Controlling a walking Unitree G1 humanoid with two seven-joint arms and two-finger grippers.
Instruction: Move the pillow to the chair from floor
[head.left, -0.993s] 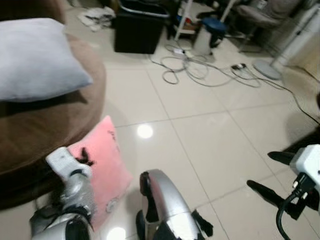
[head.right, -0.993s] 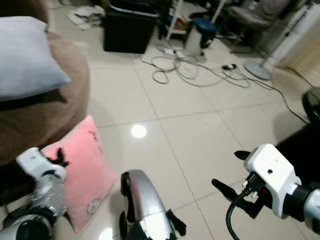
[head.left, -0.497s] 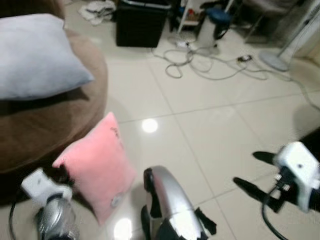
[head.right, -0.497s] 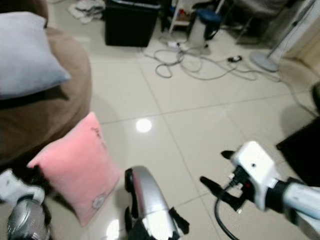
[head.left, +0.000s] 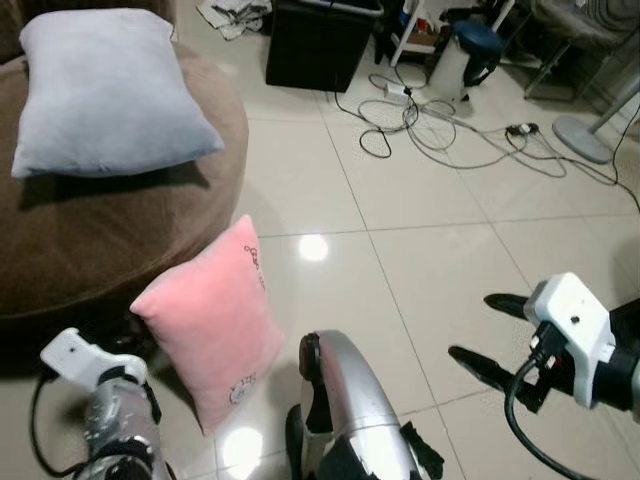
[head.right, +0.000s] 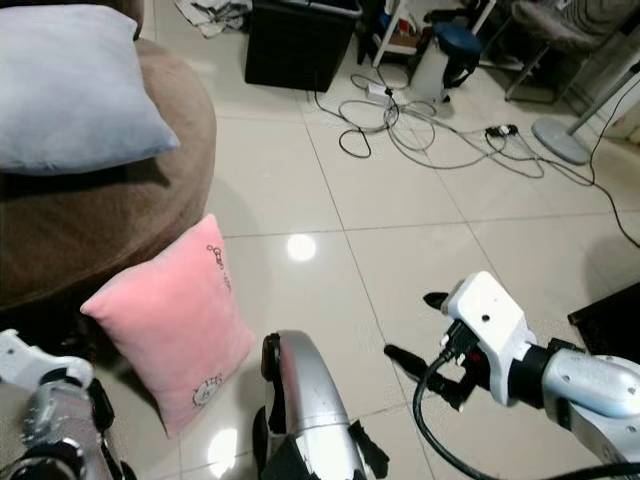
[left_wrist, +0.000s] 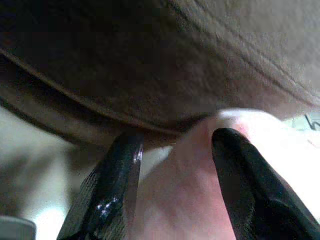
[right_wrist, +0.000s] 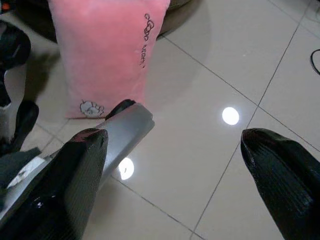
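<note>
A pink pillow (head.left: 212, 322) stands on edge on the tiled floor, leaning against a round brown chair (head.left: 120, 235). A grey pillow (head.left: 105, 90) lies on the chair's seat. My left gripper (left_wrist: 172, 145) is low at the pink pillow's left corner, by the chair's base. It is open, with one black finger on each side of the pillow's corner (left_wrist: 200, 165). My right gripper (head.left: 490, 335) hovers open over bare floor to the right of the pillow, holding nothing. In the right wrist view the pink pillow (right_wrist: 105, 50) lies ahead of it.
My silver leg (head.left: 350, 410) rises just right of the pillow. Farther off are a black bin (head.left: 320, 45), loose cables (head.left: 430, 125) on the tiles, a white can with a blue lid (head.left: 465, 55) and a fan base (head.left: 590, 140). Open floor lies between.
The camera view has shifted. My left gripper has moved left, staying by the pillow's left corner. My right gripper has drawn slightly closer to the pillow.
</note>
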